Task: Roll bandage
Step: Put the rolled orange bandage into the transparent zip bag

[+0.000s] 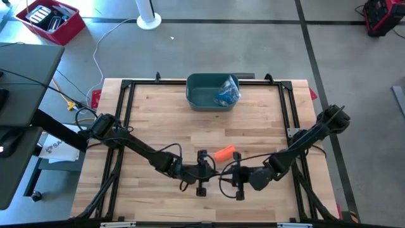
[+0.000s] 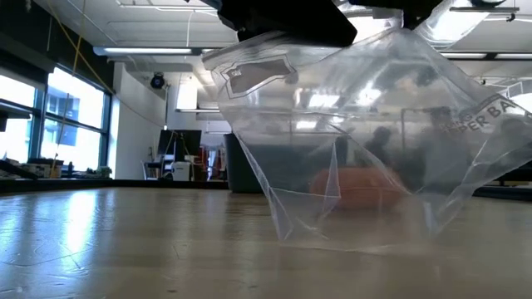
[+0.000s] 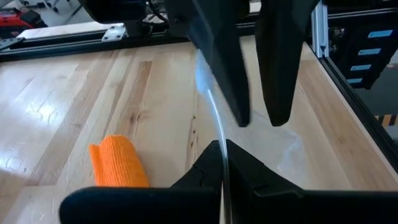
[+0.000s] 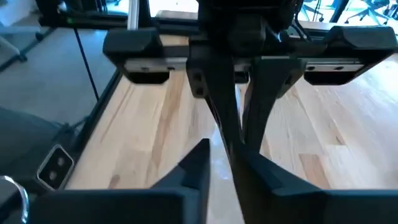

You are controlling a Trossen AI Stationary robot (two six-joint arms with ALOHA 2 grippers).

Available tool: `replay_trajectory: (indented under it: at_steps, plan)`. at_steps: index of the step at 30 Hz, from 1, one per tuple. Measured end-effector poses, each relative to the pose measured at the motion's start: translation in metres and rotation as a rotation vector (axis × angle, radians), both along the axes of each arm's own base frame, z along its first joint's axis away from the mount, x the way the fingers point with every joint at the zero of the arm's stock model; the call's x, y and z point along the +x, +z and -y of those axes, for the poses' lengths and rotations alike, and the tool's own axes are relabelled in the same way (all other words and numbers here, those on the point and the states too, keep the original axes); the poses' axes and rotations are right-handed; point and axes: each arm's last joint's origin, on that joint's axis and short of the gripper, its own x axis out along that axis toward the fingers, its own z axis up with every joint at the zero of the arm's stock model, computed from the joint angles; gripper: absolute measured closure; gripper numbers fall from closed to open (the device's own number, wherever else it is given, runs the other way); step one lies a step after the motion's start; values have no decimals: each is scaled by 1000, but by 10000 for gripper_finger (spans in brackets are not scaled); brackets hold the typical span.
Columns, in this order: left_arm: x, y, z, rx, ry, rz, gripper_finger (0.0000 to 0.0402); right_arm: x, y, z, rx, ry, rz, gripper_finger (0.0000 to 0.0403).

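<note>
Both dark arms reach inward along the near side of the pale wooden slatted table, elbows out toward the side rails, wrists meeting at the middle. The left gripper is pinched fully together on the thin top edge of a clear plastic zip bag, which runs as a bright line between its fingers in the left wrist view. The right gripper faces it from just beside, jaws nearly together; whether it grips the same bag edge I cannot tell. In the low view the bag hangs from above with its bottom fold brushing the tabletop. The rolled orange knitted bandage lies on the wood just beyond the fingertips of both grippers, between them. Farther back, open boards stretch to a teal plastic bin holding something blue, set against the far black frame rail.
</note>
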Motion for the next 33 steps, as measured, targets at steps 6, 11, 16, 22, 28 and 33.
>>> replay_trajectory:
  at_steps: [6,11,16,22,28,33]
  plan:
    - [-2,-1,2,29,-18,-16,401,-6,21,10,-25,-54,58,287]
    - [-2,-1,2,32,-19,-17,401,-15,32,22,51,-55,4,271]
    - [-3,-1,4,42,-29,-17,401,-16,17,19,102,-10,-112,290]
    - [-3,-1,5,47,-31,-16,401,-6,1,15,50,-69,-105,350]
    - [-5,-1,8,26,-30,-16,401,1,4,12,15,-33,-30,387]
    - [-6,-1,9,29,-32,-21,401,7,3,19,77,8,-52,354]
